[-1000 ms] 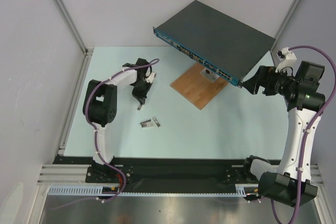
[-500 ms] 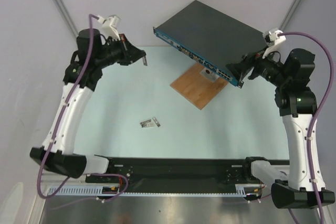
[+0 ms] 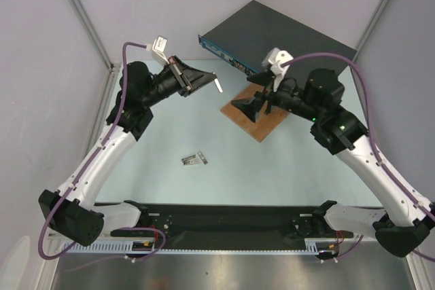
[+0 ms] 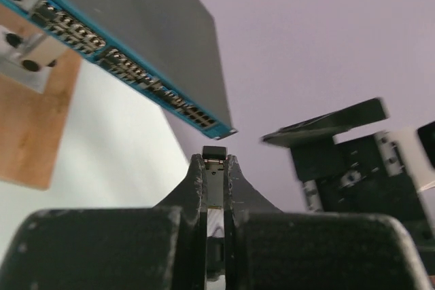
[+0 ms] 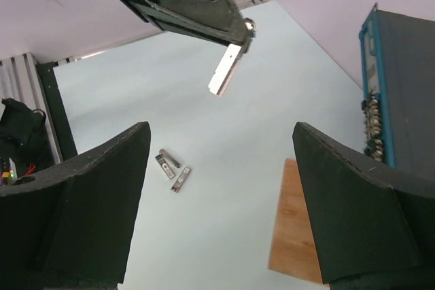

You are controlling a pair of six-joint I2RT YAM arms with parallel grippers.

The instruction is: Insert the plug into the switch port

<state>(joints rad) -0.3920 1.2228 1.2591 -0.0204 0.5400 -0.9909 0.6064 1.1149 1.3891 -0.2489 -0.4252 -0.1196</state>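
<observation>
Plug (image 3: 217,85) sits pinched in the left gripper (image 3: 212,81), raised left of the far switch (image 3: 299,32); the right gripper (image 3: 251,93) spreads wide above the wooden board (image 3: 262,128). Left wrist: the plug stays short of the switch's blue port face. Right wrist: jaws wide, three loose connectors (image 5: 173,171) lie on the table (image 5: 204,229).

So a second ago the left claw (image 3: 209,78) was down low over the left side of the table (image 3: 285,168). It then lifted up toward the back-left corner, and now it's swung out to the right, bringing the plug (image 3: 217,85) up in the air near the left end of the switch (image 3: 285,39). The right claw (image 3: 243,94) went the other way: it was off by the switch's right front corner and has swept left, so now it's above the wooden board (image 3: 262,127), facing the left one.
</observation>
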